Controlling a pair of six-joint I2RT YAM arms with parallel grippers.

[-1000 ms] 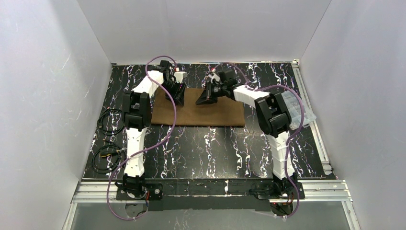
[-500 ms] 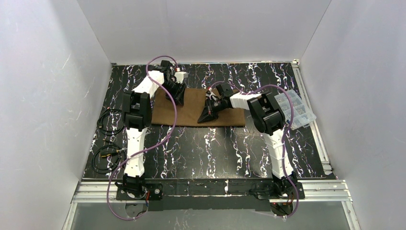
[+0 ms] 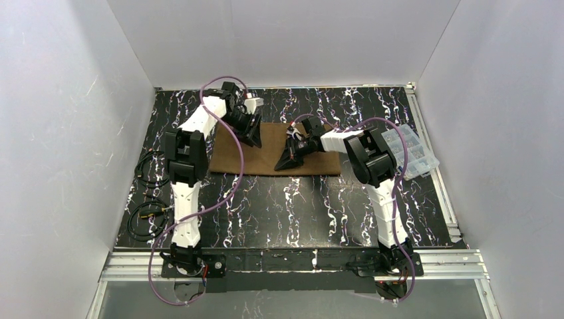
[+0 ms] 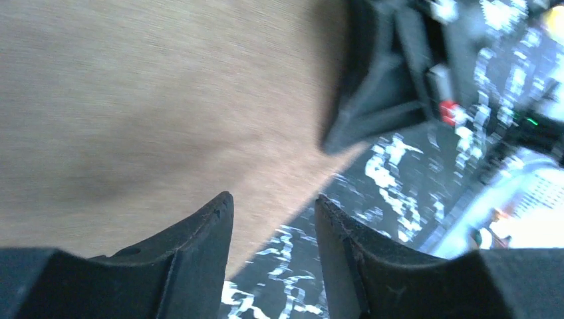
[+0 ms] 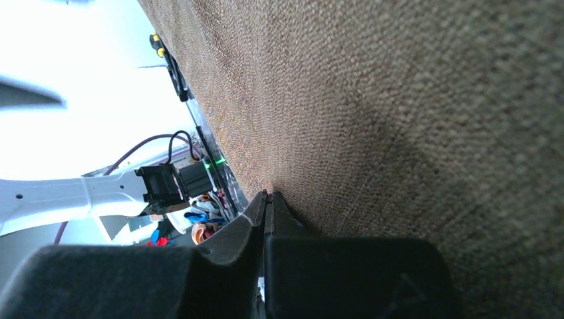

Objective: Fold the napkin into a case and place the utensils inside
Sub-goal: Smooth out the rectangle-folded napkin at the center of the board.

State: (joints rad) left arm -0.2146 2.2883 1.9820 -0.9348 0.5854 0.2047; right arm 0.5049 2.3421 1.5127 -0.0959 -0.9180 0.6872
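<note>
Over on the left, the left gripper (image 4: 273,203) hangs above the far left part of the plain brown matte napkin (image 3: 266,159). Its two black fingers stand apart with nothing between them, and through the gap I see only brown cloth and a strip of the black, white-veined table (image 3: 299,206). It has no hold on anything.

The napkin itself lies flat in the middle of the far half of the table. It is a wide brown rectangle, long from left to right. To my eye that shape could mean one fold is already in, but I cannot see layers well enough to be sure. It is certainly no narrow pouch yet, so the case remains to be made.

Further right, the right gripper (image 5: 267,199) is down at the napkin's near edge, right of its middle. Its fingers are pressed together with the tips at the hem. I cannot tell whether a thin edge of cloth is nipped between them, though it looks set to lift that edge over.

At the far right sits a clear plastic compartment box (image 3: 414,154), apart from the napkin. I cannot pick out the utensils with any confidence, and none lies on the brown cloth. I'd judge the folding is in its early part, and the loading has not begun.
</note>
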